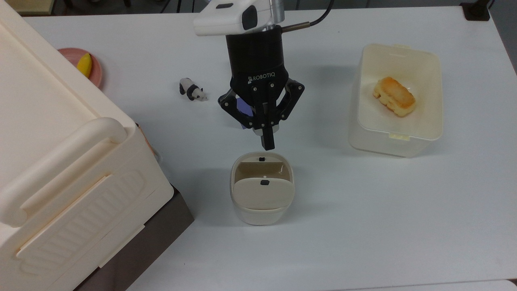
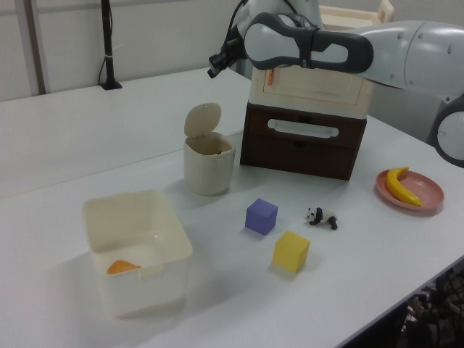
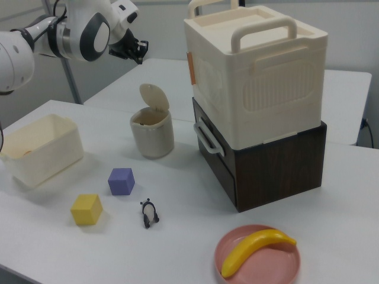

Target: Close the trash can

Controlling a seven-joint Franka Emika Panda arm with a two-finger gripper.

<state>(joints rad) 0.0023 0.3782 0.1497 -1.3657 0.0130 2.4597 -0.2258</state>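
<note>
The trash can [image 1: 258,214] is a small cream bin in the middle of the white table, and its hinged lid [image 1: 262,195] stands open and upright, so the inside shows. In the left view the trash can [image 2: 209,165] has its lid [image 2: 202,119] tilted back, and the right view shows the same trash can [image 3: 152,135]. My gripper [image 1: 266,141] hangs above the table just beyond the bin's rim on the side with the black button [image 1: 261,159], fingers shut with nothing between them. It is high above the bin in the left view [image 2: 215,65] and the right view [image 3: 141,53].
A big cream box with a handle [image 1: 60,161] sits on a dark drawer unit [image 2: 301,141] at the top view's left. A cream tub [image 1: 428,133] holds a bread piece [image 1: 394,96]. A purple cube [image 2: 261,216], yellow cube [image 2: 291,251], toy panda [image 1: 190,89] and banana [image 1: 84,64] on a pink plate [image 1: 96,72] lie around.
</note>
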